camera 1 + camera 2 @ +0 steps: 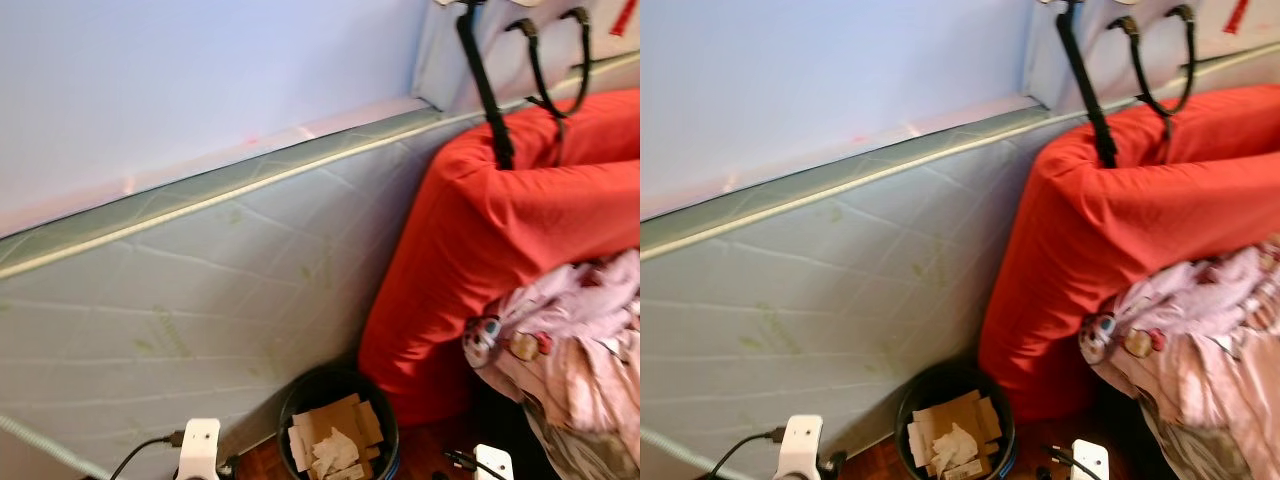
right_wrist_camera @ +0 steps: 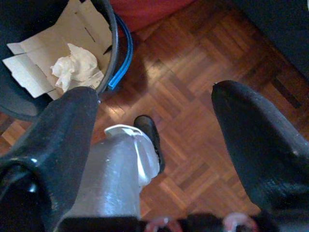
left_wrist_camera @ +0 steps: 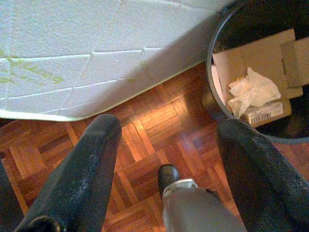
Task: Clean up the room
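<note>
Both grippers hung spread and empty over the parquet floor (image 3: 159,130): left gripper (image 3: 166,164), right gripper (image 2: 154,145). The black bin (image 1: 337,385), bottom centre, held cardboard (image 1: 330,425).

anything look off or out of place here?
Yes. A mattress stands on edge against the wall, with a red bedroll propped beside it and a pink patterned cloth bunched loosely in front. The black bin holds cardboard and crumpled paper; nothing has spilled onto the parquet floor.
</note>
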`<state>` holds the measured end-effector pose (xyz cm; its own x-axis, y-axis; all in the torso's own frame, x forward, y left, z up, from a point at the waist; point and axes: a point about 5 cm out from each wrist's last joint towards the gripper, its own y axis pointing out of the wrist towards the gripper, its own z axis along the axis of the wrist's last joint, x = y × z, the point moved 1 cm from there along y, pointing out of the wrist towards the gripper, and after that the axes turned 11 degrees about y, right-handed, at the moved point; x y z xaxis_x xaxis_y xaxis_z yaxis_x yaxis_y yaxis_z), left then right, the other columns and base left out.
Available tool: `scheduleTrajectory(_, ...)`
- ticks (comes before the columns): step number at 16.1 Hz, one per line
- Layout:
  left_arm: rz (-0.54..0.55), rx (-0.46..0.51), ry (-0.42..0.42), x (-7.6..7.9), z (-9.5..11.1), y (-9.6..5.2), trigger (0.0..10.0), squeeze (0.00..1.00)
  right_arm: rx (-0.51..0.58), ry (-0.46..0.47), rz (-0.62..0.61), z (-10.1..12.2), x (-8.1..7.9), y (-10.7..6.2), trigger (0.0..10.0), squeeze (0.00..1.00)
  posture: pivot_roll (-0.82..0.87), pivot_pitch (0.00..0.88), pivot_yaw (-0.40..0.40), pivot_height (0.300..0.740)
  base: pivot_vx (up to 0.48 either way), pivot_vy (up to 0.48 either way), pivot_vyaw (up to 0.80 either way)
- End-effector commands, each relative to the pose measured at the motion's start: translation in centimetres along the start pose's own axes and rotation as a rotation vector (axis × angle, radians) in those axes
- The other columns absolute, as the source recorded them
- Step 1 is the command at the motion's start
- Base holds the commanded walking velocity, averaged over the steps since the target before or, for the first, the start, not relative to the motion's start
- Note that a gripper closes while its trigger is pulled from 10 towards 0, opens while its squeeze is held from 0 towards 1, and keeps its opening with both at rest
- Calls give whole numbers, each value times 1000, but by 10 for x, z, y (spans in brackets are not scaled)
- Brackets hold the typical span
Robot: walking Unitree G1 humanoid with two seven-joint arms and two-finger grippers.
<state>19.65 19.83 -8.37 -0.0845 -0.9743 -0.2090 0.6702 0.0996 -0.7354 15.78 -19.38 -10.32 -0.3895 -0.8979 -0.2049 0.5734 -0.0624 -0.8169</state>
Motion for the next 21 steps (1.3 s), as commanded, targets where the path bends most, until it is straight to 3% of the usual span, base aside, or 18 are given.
scheduleTrajectory(1, 17, -8, 2, -7, -3, -1, 10000, 0, -9, 1, -5, -3, 1, -1, 10000, 0, -29, 0, 32, 712, 0, 0, -712)
scheduleTrajectory(8, 15, 17, 42, -9, 4, 1, 10000, 0, -24, -20, 8, -7, 1, -2, 10000, 0, -32, 0, 37, 712, 0, -69, -706)
scheduleTrajectory(21, 25, 14, 9, -9, 3, 1, 10000, 0, -17, -37, 21, -1, -1, 0, 10000, 0, -18, 0, 23, 712, 0, -37, -643)
